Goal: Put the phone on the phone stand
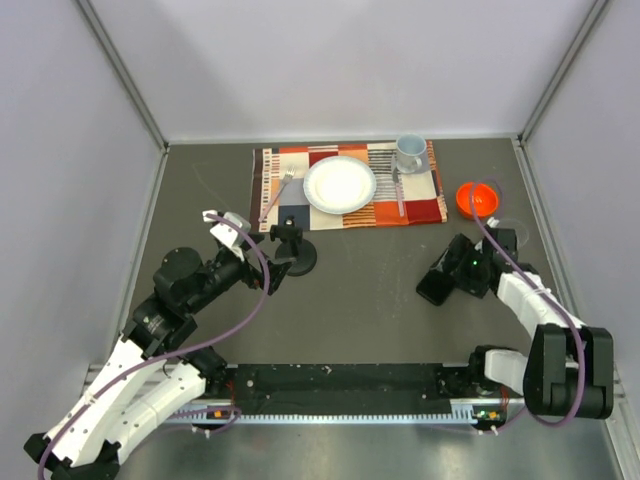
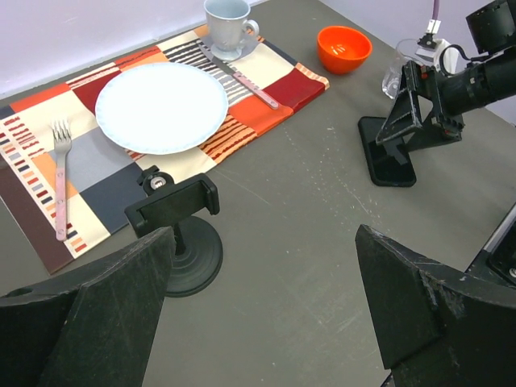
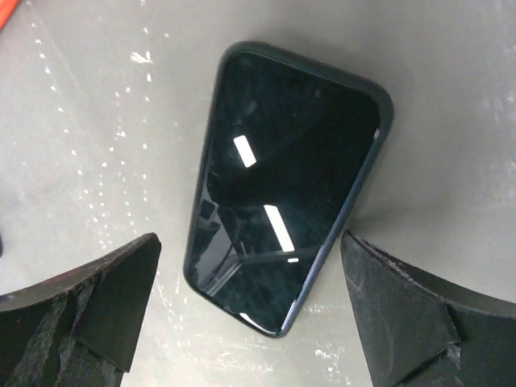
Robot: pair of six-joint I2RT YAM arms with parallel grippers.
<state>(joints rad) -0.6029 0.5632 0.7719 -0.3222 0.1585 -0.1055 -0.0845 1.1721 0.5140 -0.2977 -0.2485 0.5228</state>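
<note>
right arm (image 1: 525, 295) reaches low over phone (image 3: 282, 185); right jaws wide open above it, gripping nothing. phone flat on bench (image 1: 380, 300), well apart from phone stand (image 2: 177, 234). left arm (image 1: 190, 285) points toward stand, left jaws wide open, holding nothing. orange bowl (image 2: 343, 47) on bench.

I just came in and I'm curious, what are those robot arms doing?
The right gripper hangs open over the phone, which lies flat on the table, with a finger on each side, not gripping it yet. The left gripper, open too, sits by the empty phone stand near the placemat.
</note>
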